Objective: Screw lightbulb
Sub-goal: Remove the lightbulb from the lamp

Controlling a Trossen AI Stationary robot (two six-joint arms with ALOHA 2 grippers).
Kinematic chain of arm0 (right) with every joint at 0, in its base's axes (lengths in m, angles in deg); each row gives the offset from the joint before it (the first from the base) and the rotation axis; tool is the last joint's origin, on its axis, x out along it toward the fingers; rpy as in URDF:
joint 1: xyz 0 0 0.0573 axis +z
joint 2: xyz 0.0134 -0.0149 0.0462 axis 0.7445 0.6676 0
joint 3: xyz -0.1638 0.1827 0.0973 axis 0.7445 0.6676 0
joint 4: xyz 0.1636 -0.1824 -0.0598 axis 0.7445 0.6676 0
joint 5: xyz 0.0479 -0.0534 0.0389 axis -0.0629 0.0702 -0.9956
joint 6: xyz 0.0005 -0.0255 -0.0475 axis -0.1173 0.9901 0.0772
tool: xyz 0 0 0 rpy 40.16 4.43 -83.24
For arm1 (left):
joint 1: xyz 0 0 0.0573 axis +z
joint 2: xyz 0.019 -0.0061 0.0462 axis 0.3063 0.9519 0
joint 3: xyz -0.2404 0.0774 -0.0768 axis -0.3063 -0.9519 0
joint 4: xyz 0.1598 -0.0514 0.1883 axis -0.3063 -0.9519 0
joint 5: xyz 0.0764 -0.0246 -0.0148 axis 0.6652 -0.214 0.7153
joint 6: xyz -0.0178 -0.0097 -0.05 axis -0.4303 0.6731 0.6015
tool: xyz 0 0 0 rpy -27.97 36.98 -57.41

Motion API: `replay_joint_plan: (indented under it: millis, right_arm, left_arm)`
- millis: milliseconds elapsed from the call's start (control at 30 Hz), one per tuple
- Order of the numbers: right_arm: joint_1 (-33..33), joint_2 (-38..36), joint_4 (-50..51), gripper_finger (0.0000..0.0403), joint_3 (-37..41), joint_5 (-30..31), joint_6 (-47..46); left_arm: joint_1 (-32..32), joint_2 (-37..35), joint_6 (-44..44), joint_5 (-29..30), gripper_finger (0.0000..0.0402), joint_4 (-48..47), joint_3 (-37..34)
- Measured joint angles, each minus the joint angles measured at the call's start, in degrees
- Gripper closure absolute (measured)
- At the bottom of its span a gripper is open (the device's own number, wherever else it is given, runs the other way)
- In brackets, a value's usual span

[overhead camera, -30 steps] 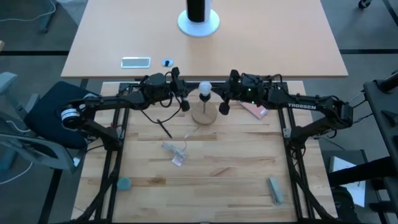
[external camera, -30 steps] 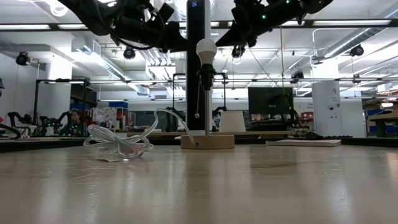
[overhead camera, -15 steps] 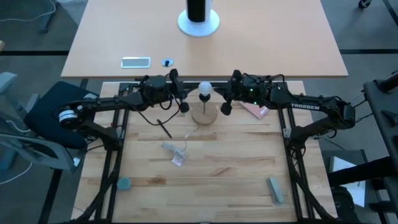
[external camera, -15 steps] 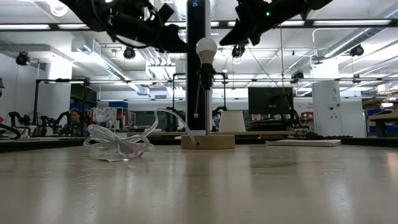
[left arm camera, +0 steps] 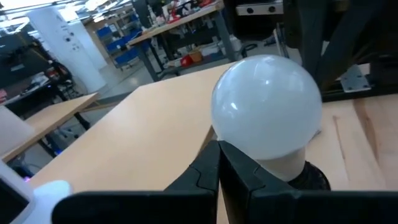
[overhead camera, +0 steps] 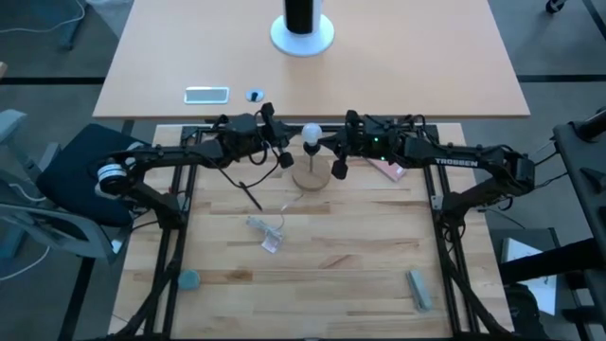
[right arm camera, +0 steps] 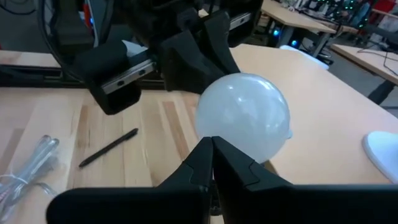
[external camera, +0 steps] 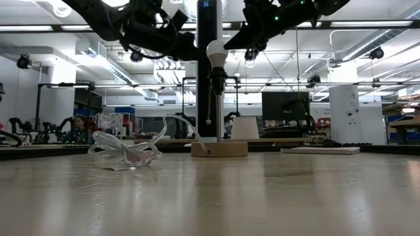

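1. The lightbulb (overhead camera: 311,133) sits upright in its socket on the round wooden base (overhead camera: 311,176).
2. The left gripper (overhead camera: 280,152) hangs just beside it, fingers pressed together, empty.
3. The right gripper (overhead camera: 337,156), opposite, is likewise closed and empty.

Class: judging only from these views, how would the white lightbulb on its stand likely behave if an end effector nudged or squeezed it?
The lightbulb is a smooth round globe, so fingers would probably slip on it. It looks thin-walled and fragile, so squeeze gently. It sits high on a slim stem over a small wooden base, so a sideways push may tip the stand.
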Motion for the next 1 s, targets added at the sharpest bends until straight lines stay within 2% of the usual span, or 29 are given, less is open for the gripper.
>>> replay_joint_plan:
  millis: [367,567,733,1000]
  right_arm:
    - [-0.28,-0.99,3.12,0.0396,0.0,5.98,0.48]
    - [-0.19,-2.88,4.86,0.0396,0.0,5.02,0.5]
    - [-0.19,-3.3,4.35,0.0396,0.0,-1.0,0.44]
    - [-0.39,-0.82,1.5,0.0396,-0.01,-1.33,0.06]
  left_arm:
    - [-0.35,-2.59,0.89,-4.55,0.0401,-7.98,0.0]
    - [-0.2,-4.45,1.09,-3.77,0.0401,-7.87,0.02]
    - [0.06,-4.29,0.86,-3.66,0.0401,-4.46,0.0]
    - [0.26,-0.64,0.63,-2.68,0.0401,2.24,0.0]
